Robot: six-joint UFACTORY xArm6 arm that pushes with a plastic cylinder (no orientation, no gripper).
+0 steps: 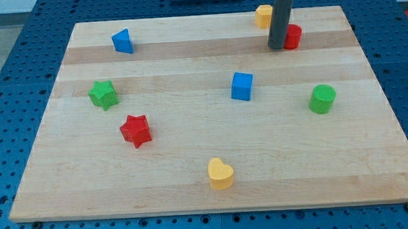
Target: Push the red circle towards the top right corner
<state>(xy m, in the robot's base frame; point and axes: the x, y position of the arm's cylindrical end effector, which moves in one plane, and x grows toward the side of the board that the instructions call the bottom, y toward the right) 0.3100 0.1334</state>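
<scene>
The red circle (294, 37) lies near the view's top right, partly hidden behind the rod. My tip (276, 48) rests on the board against the circle's left side. A yellow block (262, 16) sits just above and left of the rod, near the board's top edge; its shape is partly hidden.
A blue triangle-like block (122, 41) is at the top left. A green star (103, 95) and a red star (136, 130) are at the left. A blue cube (242, 86) is in the middle, a green cylinder (322, 99) at the right, a yellow heart (220, 174) at the bottom.
</scene>
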